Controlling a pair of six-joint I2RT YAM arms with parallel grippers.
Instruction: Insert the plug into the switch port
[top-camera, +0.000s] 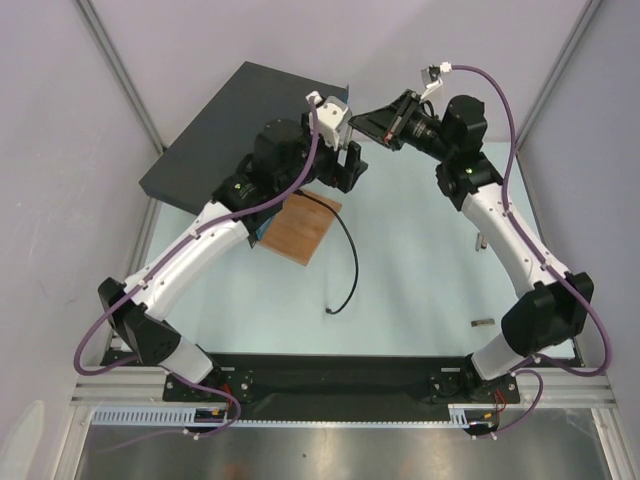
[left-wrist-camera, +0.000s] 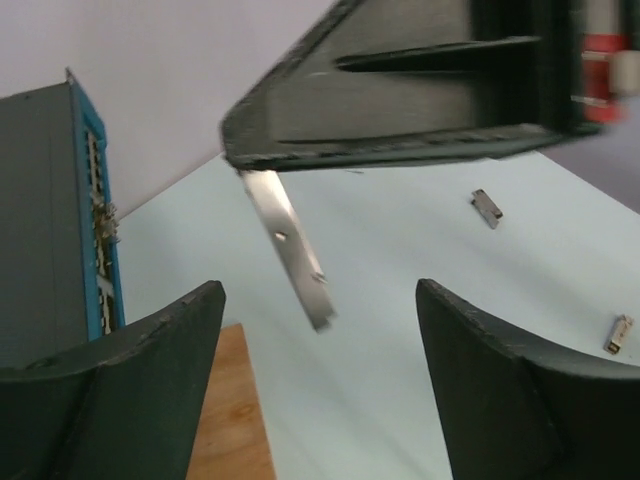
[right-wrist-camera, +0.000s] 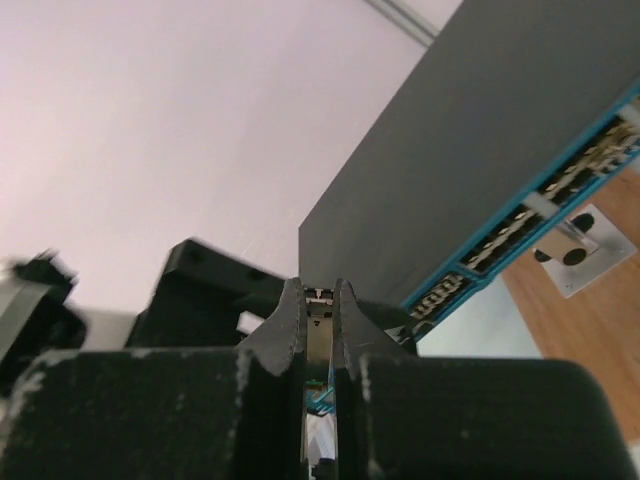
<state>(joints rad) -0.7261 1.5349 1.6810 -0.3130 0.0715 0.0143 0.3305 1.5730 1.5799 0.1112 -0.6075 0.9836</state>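
The switch (top-camera: 235, 125), a flat dark grey box, lies at the back left, and its teal front face (left-wrist-camera: 97, 215) with a row of sockets shows in the left wrist view. My right gripper (top-camera: 360, 118) is shut on the plug (left-wrist-camera: 290, 245), a slim silver metal piece that hangs down from its fingers just right of the switch's front. The right wrist view shows the plug (right-wrist-camera: 319, 318) pinched between the fingers, with the switch (right-wrist-camera: 480, 140) beyond. My left gripper (top-camera: 348, 165) stands open around the plug's lower end, not yet gripping it.
A brown wooden board (top-camera: 300, 228) lies in front of the switch, with a white bracket (right-wrist-camera: 585, 240) on it. A black cable (top-camera: 352, 260) curves from the board toward the near side. Small metal pieces (left-wrist-camera: 485, 207) (left-wrist-camera: 619, 333) lie on the table at the right.
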